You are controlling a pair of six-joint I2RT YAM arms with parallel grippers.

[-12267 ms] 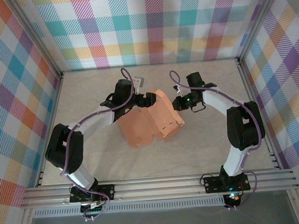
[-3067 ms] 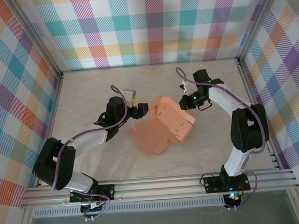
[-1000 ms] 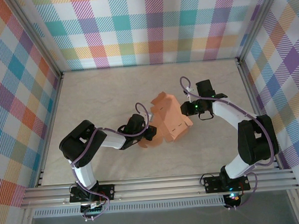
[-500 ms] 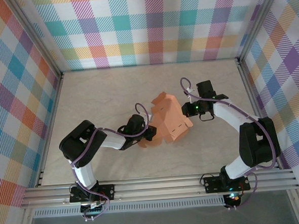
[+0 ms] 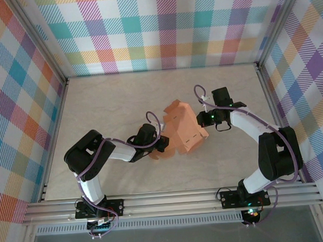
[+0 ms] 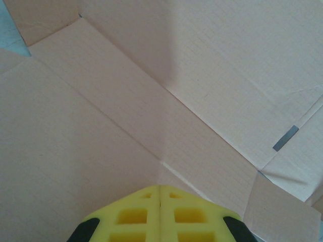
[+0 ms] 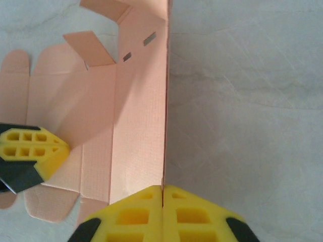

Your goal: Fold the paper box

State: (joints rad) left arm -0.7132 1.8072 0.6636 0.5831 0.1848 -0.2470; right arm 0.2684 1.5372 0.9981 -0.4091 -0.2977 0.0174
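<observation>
The paper box [image 5: 184, 129] is a salmon-orange die-cut card, partly folded, in the middle of the table. One long panel stands upright; the other panels and flaps lie flat to its left. My right gripper [image 5: 201, 118] is at the box's right side. In the right wrist view it [image 7: 162, 188] is shut on the near end of the upright panel's [image 7: 136, 126] top edge. My left gripper [image 5: 164, 145] is at the box's near left, shut with nothing between its pads. Its tips [image 6: 160, 187] rest on the card's inner face [image 6: 202, 91] beside a crease.
The pale table [image 5: 105, 102] lies open around the box, and it [image 7: 242, 101] is bare to the right of the upright panel. Checked walls stand on three sides. The aluminium rail [image 5: 172, 200] with both arm bases runs along the near edge.
Over the last few seconds my left arm swung from the box's far left to its near left and set its tips on the card. In the last second, hardly anything moved.
</observation>
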